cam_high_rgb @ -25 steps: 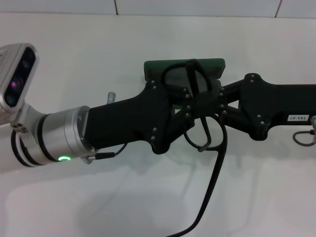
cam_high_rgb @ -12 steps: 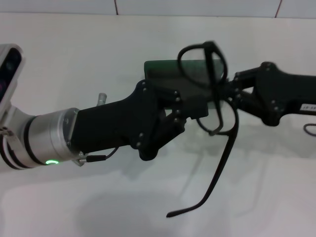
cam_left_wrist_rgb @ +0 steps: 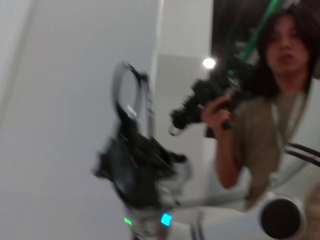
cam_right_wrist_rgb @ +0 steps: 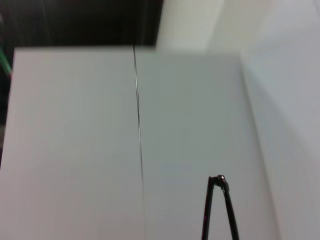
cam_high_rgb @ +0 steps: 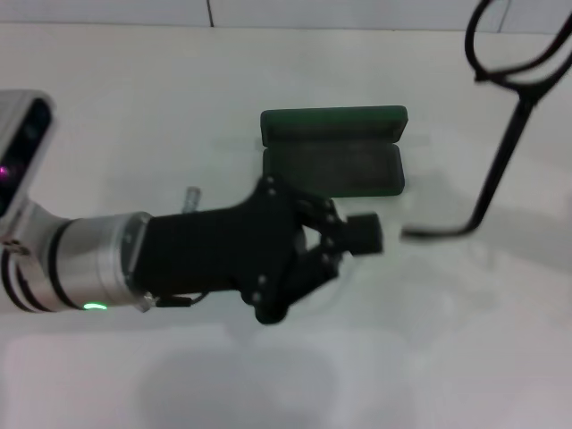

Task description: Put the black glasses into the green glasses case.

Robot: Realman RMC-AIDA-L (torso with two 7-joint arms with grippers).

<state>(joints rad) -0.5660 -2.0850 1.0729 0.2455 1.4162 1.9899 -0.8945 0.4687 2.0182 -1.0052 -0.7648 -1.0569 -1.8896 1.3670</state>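
Note:
The green glasses case (cam_high_rgb: 332, 121) lies open at mid-table, its lid raised at the far side and its dark lining bare. The black glasses (cam_high_rgb: 502, 156) hang in the air up and to the right of the case, with one temple arm dangling down. In the left wrist view my right gripper (cam_left_wrist_rgb: 132, 145) shows blurred and shut on the black glasses (cam_left_wrist_rgb: 129, 100). The thin temples of the glasses (cam_right_wrist_rgb: 218, 180) also appear in the right wrist view. My left gripper (cam_high_rgb: 344, 255) hovers just in front of the case, shut and holding nothing.
The white table (cam_high_rgb: 447, 340) spreads all round the case, with a tiled wall edge (cam_high_rgb: 357, 13) at the back. A person holding a camera (cam_left_wrist_rgb: 260, 100) stands in the background of the left wrist view.
The left gripper has stayed shut and drawn back toward the near side. The right arm has carried the glasses up and right, out of the head view apart from the glasses.

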